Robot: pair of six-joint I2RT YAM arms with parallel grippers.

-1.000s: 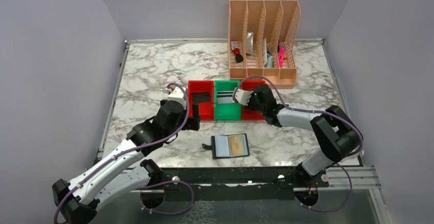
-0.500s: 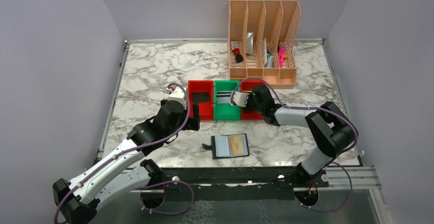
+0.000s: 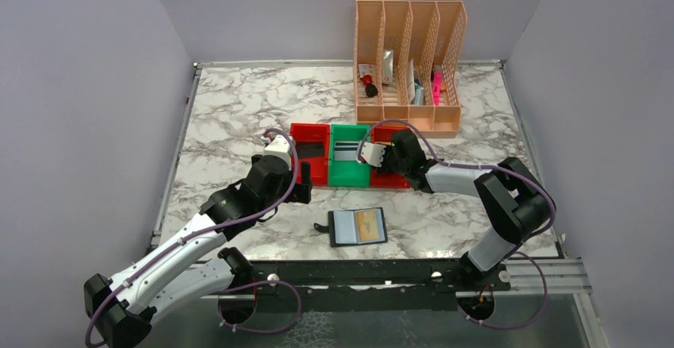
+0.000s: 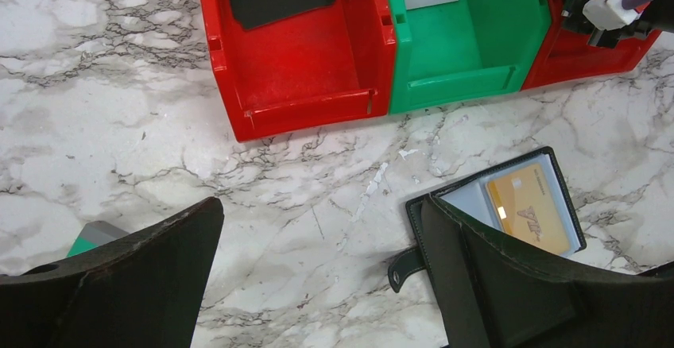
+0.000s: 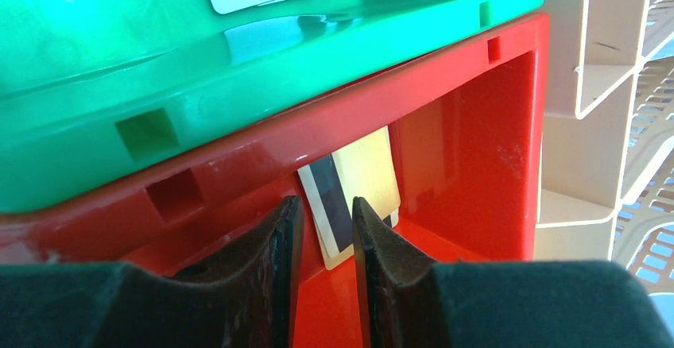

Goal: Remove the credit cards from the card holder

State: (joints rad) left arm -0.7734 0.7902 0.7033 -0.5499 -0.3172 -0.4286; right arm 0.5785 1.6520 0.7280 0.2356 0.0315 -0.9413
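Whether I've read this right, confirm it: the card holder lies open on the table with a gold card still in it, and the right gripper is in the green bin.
Wrong bin: the right gripper is in the red bin beside the green bin, as the right wrist view shows. The card holder does lie open on the table, gold card still in it.

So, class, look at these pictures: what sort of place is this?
Probably a robotics lab test cell: plain grey walls box in a marble-patterned table, and a left arm and right arm are bolted at its near edge.
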